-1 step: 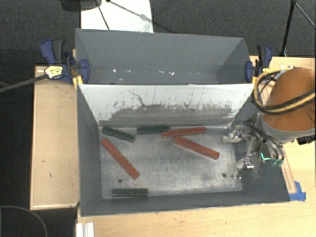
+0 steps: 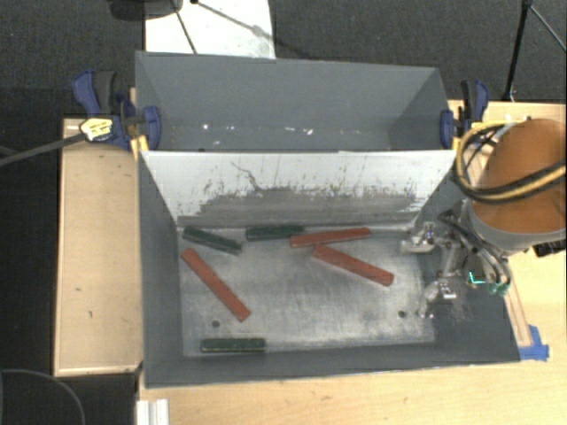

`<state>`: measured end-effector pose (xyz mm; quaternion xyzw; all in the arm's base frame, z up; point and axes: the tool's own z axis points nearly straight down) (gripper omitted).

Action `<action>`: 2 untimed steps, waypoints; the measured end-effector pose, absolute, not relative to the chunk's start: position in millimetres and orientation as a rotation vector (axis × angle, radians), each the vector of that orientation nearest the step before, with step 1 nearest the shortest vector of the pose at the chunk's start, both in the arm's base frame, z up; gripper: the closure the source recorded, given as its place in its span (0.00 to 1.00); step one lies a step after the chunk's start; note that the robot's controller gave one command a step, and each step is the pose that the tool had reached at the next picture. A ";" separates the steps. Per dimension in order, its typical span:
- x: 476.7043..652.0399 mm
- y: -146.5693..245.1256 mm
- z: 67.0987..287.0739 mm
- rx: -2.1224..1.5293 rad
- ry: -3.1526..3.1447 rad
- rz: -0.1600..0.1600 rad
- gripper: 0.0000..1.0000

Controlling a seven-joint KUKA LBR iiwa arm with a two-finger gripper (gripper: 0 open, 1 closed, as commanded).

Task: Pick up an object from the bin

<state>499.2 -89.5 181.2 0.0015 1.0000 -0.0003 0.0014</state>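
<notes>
My gripper (image 2: 426,273) hangs at the bin's right side, low over the floor by the right wall. Its fingers stand apart, one fingertip (image 2: 418,243) toward the back and the other toward the front, with nothing between them. The nearest thing is a flat red stick (image 2: 353,265), lying slanted just left of the gripper and apart from it. A second red stick (image 2: 330,235) lies behind that one, along the foot of the back wall.
A third red stick (image 2: 215,283) lies slanted at the left. Dark green sticks rest at the back left (image 2: 213,241), the back middle (image 2: 275,232) and the front left (image 2: 232,345). The arm with its orange cover reaches in over the right rim.
</notes>
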 end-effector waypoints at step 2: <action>544.7 -90.0 74.5 0.119 3.125 -0.002 1.00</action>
